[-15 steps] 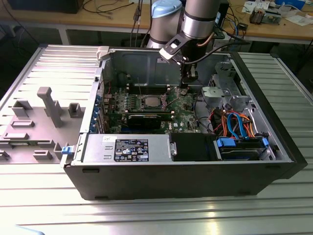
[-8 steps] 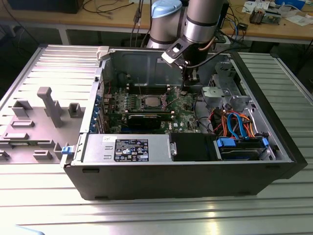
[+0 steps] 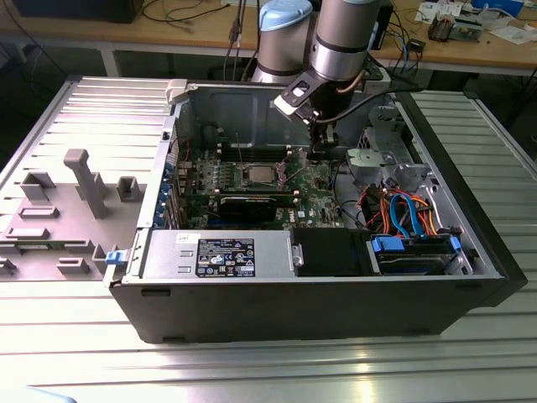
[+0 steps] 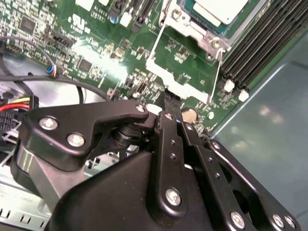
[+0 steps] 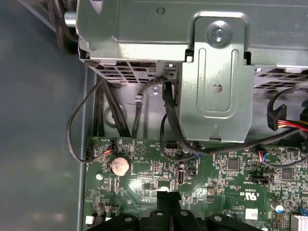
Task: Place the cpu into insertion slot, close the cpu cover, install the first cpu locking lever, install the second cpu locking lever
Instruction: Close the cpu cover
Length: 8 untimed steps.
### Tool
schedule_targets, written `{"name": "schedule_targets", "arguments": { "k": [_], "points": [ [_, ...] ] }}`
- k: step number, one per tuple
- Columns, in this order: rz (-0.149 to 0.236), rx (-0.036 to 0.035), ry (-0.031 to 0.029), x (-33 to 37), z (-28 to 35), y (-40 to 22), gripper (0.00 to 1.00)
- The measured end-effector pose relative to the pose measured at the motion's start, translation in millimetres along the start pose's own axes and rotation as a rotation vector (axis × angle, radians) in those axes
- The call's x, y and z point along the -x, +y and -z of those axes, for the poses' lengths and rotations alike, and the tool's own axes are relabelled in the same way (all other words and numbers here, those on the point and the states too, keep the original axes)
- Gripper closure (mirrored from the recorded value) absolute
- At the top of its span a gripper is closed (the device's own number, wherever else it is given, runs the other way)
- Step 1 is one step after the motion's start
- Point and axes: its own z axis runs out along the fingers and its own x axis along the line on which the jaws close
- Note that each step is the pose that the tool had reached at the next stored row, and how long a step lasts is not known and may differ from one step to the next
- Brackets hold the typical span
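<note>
Ribbed metal table (image 3: 252, 369) spreads widest and closest in the exterior view. The open computer case (image 3: 294, 311) lies on it, with walls rising on all four sides. A grey tray with raised holders lies flat beside the case on the exterior view's left. The arm (image 3: 344, 42) drops in from the far side, with free air above the case's open top. A power supply (image 3: 218, 254) fills the near corner. A drive cage (image 3: 382, 164) crowds the exterior view's right, just beside the gripper (image 3: 321, 154), while the green board (image 4: 96, 29) lies open toward the cpu (image 4: 216, 9). In the second wrist view the fingertips (image 4: 168, 111) are drawn together with no gap showing. Their tip is at the free edge of the cpu cover (image 4: 161, 74); whether they pinch that edge I cannot tell. The cover is swung open, and the board shows through its window. The cpu sits in the insertion slot (image 4: 192, 29), with memory slots (image 4: 260, 43) just beside it.
</note>
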Motion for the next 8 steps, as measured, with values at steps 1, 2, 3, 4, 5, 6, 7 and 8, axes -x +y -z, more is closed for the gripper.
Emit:
{"name": "schedule_targets", "arguments": {
  "k": [1,2,3,4,5,6,7,8],
  "points": [
    [0.000,0.0000,0.0000,0.0,0.0,-0.8,0.89],
    [0.000,-0.0001,-0.0001,-0.1,0.0,-1.1,0.89],
    [0.000,0.0000,0.0000,-0.1,0.0,-1.1,0.89],
    [0.000,0.0000,0.0000,-0.1,0.0,-1.1,0.89],
    [0.000,0.0000,-0.0001,-0.1,0.0,-1.8,0.89],
    [0.000,0.0000,0.0000,-0.2,0.0,-2.6,0.89],
    [0.000,0.0000,-0.0001,-0.2,0.0,-2.7,0.89],
    [0.000,0.0000,0.0000,-0.2,0.0,-2.8,0.89]
  ]
}}
